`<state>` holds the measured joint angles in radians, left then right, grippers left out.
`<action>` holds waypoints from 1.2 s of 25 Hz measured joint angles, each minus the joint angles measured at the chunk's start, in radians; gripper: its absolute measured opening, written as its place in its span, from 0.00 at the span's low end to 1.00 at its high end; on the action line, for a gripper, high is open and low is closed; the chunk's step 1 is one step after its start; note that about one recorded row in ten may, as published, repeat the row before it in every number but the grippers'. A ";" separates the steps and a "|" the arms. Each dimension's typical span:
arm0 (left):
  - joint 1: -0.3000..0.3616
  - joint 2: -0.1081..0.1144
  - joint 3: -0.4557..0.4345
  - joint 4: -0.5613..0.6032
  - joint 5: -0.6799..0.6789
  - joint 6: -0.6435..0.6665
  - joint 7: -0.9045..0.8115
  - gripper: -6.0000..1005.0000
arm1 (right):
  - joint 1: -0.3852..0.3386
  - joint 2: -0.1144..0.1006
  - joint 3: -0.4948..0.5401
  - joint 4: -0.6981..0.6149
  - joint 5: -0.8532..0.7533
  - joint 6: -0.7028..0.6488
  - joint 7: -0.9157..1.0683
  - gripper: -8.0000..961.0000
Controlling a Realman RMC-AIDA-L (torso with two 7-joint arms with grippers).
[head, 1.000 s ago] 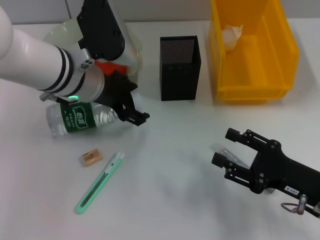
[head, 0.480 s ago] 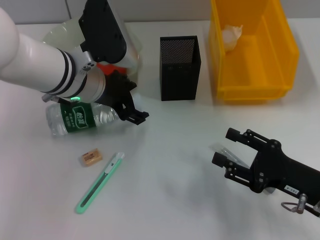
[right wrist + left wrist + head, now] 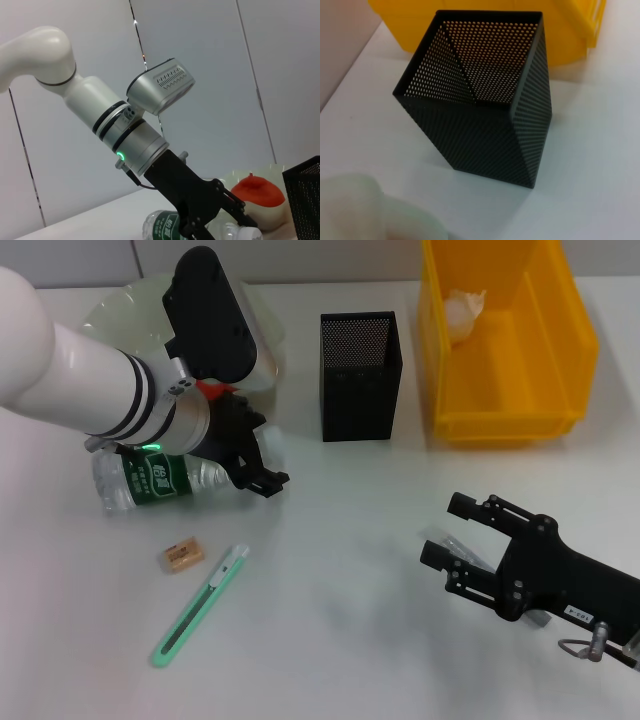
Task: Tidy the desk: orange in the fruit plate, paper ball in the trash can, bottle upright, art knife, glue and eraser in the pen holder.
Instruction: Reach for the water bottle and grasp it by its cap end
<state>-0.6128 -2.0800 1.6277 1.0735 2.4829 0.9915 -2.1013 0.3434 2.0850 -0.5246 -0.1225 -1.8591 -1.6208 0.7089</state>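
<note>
Lowering my left gripper [image 3: 262,472], jaws parted and empty, by the cap end of the lying clear plastic green-labelled bottle [image 3: 160,477]; I'm leaving my right gripper [image 3: 455,540] idle, open.

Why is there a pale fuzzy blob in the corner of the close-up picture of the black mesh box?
In the left wrist view, something sits too close to the lens to focus; what it is cannot be told. The black mesh pen holder behind it is sharp. The head view shows only soft shadows on the white table.

A plain white tabletop [image 3: 330,640] backed by a grey panelled wall [image 3: 200,50].
</note>
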 joint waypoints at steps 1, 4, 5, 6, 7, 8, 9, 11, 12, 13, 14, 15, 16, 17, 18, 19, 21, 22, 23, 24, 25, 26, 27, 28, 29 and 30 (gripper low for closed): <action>0.000 0.000 0.000 0.000 0.000 0.000 0.000 0.82 | 0.000 0.000 0.000 0.000 0.000 0.001 0.000 0.75; 0.000 0.000 0.016 -0.002 0.004 -0.011 0.000 0.81 | 0.000 0.001 0.000 0.003 0.000 0.008 0.000 0.75; -0.001 0.000 0.019 -0.002 0.005 -0.012 0.000 0.81 | 0.000 0.001 0.000 0.003 0.000 0.009 0.000 0.75; -0.001 0.000 0.025 -0.002 0.007 -0.016 0.000 0.80 | 0.000 0.001 0.000 0.003 0.000 0.009 0.000 0.75; -0.002 0.000 0.026 -0.002 0.012 -0.021 -0.001 0.80 | 0.000 0.001 0.000 0.003 0.000 0.009 0.002 0.75; -0.002 0.000 0.026 -0.002 0.012 -0.021 -0.001 0.79 | 0.000 0.001 0.000 0.003 0.000 0.009 0.002 0.75; -0.002 0.000 0.024 0.000 0.011 -0.024 -0.001 0.79 | 0.000 0.000 0.000 0.003 0.000 0.009 0.004 0.75; -0.002 0.000 0.019 0.004 0.009 -0.027 -0.003 0.78 | 0.000 -0.001 0.000 0.003 0.000 0.009 0.005 0.75; -0.002 0.000 0.018 0.006 0.008 -0.029 -0.004 0.59 | 0.000 -0.001 0.000 0.003 0.000 0.009 0.005 0.75; -0.002 0.000 0.018 0.006 0.008 -0.029 -0.004 0.57 | 0.000 -0.001 0.000 0.003 0.000 0.009 0.005 0.75; -0.002 0.000 0.018 0.006 0.010 -0.030 -0.005 0.56 | 0.000 -0.001 0.000 0.003 0.000 0.009 0.005 0.75; -0.002 0.000 0.018 0.006 0.013 -0.031 -0.006 0.55 | 0.000 -0.001 0.000 0.003 0.000 0.009 0.005 0.75; -0.001 0.000 0.019 0.006 0.013 -0.032 -0.007 0.54 | 0.000 -0.001 0.000 0.003 0.000 0.009 0.005 0.75; -0.001 0.000 0.019 0.006 0.013 -0.032 -0.011 0.53 | 0.000 0.000 0.000 0.003 0.000 0.009 0.005 0.75; -0.001 0.000 0.019 0.006 0.013 -0.032 -0.011 0.51 | 0.000 0.000 0.000 0.003 0.000 0.009 0.005 0.75; 0.000 0.000 0.019 0.006 0.013 -0.032 -0.013 0.50 | 0.000 0.000 0.000 0.003 0.000 0.009 0.006 0.75; 0.002 0.000 0.019 0.007 0.013 -0.032 -0.013 0.48 | 0.000 0.000 0.000 0.003 0.000 0.009 0.006 0.75; 0.004 0.000 0.018 0.011 0.013 -0.029 -0.016 0.46 | 0.000 0.000 0.000 0.003 0.000 0.009 0.006 0.75; 0.004 0.000 0.018 0.011 0.013 -0.029 -0.016 0.45 | 0.000 0.000 0.000 0.003 0.000 0.009 0.006 0.75; 0.005 0.000 0.019 0.014 0.013 -0.026 -0.021 0.44 | 0.000 0.000 0.000 0.003 0.001 0.009 0.006 0.75; 0.008 0.000 0.021 0.022 0.013 -0.023 -0.026 0.44 | 0.000 0.000 0.000 0.003 0.001 0.009 0.006 0.75; 0.011 0.000 0.022 0.029 0.013 -0.021 -0.030 0.44 | 0.000 0.000 0.000 0.003 0.001 0.009 0.006 0.75; 0.031 0.002 0.025 0.067 0.013 -0.014 -0.044 0.44 | 0.000 0.000 0.000 0.003 0.001 0.010 0.006 0.75; 0.031 0.002 0.025 0.067 0.013 -0.014 -0.044 0.44 | 0.000 0.000 0.000 0.003 0.001 0.010 0.006 0.75; 0.044 0.003 0.024 0.095 0.013 -0.006 -0.052 0.44 | 0.000 0.000 0.000 0.003 0.003 0.010 0.006 0.75; 0.060 0.003 0.022 0.136 0.010 0.003 -0.062 0.44 | 0.000 0.000 0.000 0.003 0.003 0.010 0.006 0.75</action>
<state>-0.5523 -2.0766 1.6493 1.2096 2.4932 0.9947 -2.1632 0.3436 2.0847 -0.5246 -0.1197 -1.8565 -1.6106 0.7154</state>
